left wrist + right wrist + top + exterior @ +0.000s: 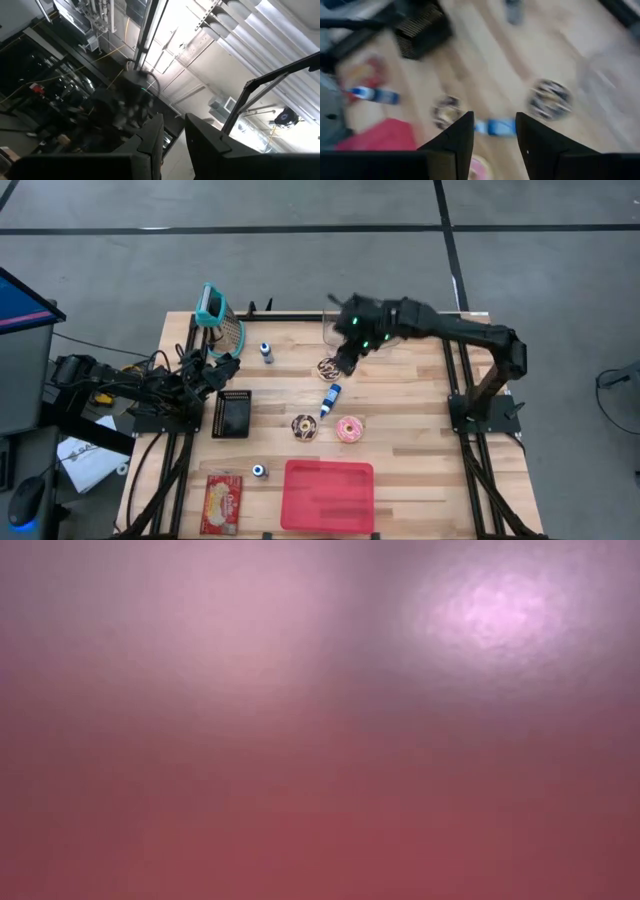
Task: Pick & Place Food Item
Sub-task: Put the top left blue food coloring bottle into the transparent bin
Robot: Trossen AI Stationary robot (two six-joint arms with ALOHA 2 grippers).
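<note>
Three doughnuts lie flat on the wooden table: two dark ones with pale stripes (304,427) (446,111) and a pink one (350,429). A blue tube (330,398) (495,126) lies between them. My right gripper (345,362) (494,135) hangs above the table beside a dark doughnut, tipped downward, open, with nothing between its fingers. My left gripper (228,366) (173,140) waits at the table's left side, pointing upward at the ceiling. A narrow gap shows between its fingers and nothing is in it.
A red tray (328,495) sits at the near edge with a snack packet (222,503) to its left. A black box (232,413), a teal-handled grater (218,315), a small bottle (266,352) and a small blue-white item (258,470) occupy the left half.
</note>
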